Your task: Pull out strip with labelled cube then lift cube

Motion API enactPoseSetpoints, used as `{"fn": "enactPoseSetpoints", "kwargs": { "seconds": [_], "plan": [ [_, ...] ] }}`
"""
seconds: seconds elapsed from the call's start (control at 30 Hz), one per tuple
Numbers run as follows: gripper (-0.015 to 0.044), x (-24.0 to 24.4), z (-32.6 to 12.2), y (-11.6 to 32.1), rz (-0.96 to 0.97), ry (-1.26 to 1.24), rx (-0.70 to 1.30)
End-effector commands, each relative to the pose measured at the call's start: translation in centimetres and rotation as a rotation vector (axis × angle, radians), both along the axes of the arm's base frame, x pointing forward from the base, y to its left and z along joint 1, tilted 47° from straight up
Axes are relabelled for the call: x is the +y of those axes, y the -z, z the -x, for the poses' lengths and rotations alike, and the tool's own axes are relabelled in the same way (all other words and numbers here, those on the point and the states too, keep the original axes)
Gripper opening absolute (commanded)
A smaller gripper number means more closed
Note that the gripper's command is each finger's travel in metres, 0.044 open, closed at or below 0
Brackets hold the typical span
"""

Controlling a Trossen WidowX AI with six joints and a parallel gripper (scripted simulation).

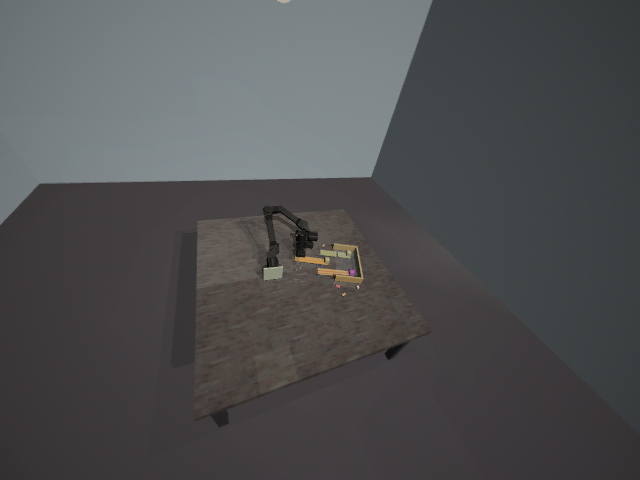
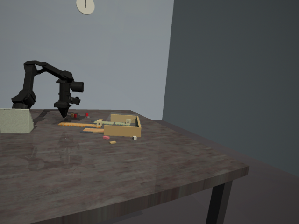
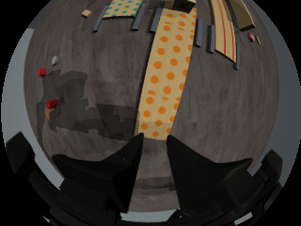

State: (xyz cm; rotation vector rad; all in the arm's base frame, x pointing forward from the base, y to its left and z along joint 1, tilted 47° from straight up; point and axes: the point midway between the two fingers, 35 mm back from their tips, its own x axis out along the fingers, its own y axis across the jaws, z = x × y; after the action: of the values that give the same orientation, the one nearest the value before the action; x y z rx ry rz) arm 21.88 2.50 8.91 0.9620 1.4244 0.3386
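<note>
The orange-dotted strip (image 1: 310, 260) (image 2: 77, 124) (image 3: 166, 71) is pale, long and flat. Its near end lies just beyond the partly parted, empty jaws of the gripper (image 1: 300, 256) (image 2: 63, 117) (image 3: 155, 137).

Labelled cube (image 3: 184, 5) cut off, wrist view
</note>
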Motion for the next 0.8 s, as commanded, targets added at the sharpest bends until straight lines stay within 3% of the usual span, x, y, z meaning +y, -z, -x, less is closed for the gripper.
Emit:
{"fn": "enactPoseSetpoints", "kwargs": {
  "seconds": [0.0, 0.3, 0.77],
  "plan": [
    [0.0210, -0.7, -1.2, 0.1, 0.011, -0.016, -0.019],
    [0.0440, -2.3, -4.6, 0.5, 0.012, -0.016, -0.021],
    [0.0440, -5.0, -9.9, 1.1, 0.013, -0.016, -0.024]
  ]
}}
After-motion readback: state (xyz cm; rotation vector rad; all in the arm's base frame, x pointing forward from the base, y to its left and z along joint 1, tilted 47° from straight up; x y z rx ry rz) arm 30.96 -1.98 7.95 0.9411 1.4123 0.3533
